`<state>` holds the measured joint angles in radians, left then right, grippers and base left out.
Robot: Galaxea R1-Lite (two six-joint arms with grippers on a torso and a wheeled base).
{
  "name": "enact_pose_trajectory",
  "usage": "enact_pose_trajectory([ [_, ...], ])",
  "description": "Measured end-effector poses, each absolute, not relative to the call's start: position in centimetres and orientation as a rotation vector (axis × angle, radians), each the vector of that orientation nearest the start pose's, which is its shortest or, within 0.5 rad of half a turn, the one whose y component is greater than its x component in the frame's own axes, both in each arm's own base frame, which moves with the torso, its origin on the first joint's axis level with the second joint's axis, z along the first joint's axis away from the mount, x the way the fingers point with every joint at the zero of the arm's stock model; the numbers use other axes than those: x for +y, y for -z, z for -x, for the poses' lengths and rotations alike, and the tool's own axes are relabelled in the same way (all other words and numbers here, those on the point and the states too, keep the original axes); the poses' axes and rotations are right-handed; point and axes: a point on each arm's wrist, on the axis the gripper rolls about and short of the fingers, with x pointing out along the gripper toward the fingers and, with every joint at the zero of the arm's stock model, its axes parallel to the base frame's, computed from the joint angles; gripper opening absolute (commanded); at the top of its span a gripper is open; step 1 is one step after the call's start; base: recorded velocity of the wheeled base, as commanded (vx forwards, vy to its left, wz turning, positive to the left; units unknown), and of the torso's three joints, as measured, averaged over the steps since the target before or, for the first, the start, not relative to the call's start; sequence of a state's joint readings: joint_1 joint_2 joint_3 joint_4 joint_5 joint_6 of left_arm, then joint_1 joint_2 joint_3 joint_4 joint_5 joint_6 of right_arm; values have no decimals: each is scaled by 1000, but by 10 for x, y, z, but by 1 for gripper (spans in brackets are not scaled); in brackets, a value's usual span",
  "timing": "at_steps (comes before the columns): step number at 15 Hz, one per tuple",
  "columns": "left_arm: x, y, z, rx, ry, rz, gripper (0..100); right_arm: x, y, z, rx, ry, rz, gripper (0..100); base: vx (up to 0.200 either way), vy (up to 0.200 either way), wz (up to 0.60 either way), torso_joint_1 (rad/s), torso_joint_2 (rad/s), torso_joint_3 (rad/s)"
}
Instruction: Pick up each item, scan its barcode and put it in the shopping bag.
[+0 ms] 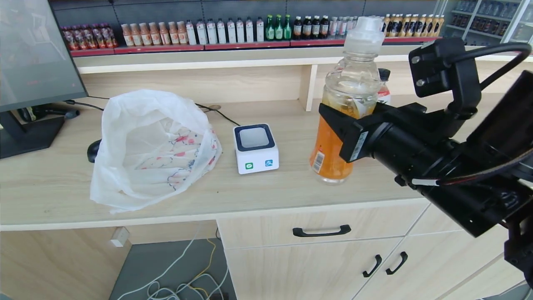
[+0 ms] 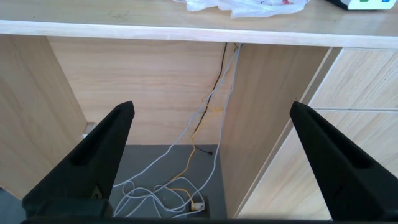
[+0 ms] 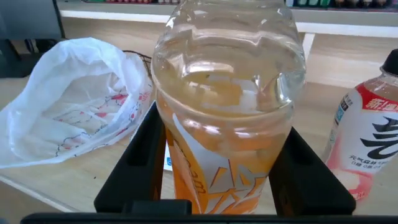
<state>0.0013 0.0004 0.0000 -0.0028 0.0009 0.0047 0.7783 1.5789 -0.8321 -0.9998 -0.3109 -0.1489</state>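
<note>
Gripping orange-drink bottle upright in right gripper, fingers clamping round its middle; showing clear plastic, white cap, orange liquid filling roughly the lower half, barcode low on the label facing the scanner side; base sitting on or just above counter, cannot tell which. Lying crumpled at robot's left, white translucent shopping bag, mouth gaping, red and blue print showing through. Sitting between bag and bottle, white cube scanner, dark-framed window facing up. Standing upright just behind held bottle, second bottle, pink-white label, dark cap
</note>
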Motion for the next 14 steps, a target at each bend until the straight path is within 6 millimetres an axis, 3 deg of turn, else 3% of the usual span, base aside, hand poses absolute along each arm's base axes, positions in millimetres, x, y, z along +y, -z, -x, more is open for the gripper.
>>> enact_pose_trajectory([
  [4, 0, -76, 23, -2, -2, -5, 100, 176, -267, -201, -247, -646, -126, 0, 0, 0, 0, 0, 0, 0],
  [8, 0, -76, 23, -2, -2, -5, 100, 157, -255, -199, -162, -837, -214, 0, 0, 0, 0, 0, 0, 0],
  [14, 0, -76, 23, -2, -3, -4, 100, 156, -256, -196, -100, -1040, -286, 0, 0, 0, 0, 0, 0, 0],
])
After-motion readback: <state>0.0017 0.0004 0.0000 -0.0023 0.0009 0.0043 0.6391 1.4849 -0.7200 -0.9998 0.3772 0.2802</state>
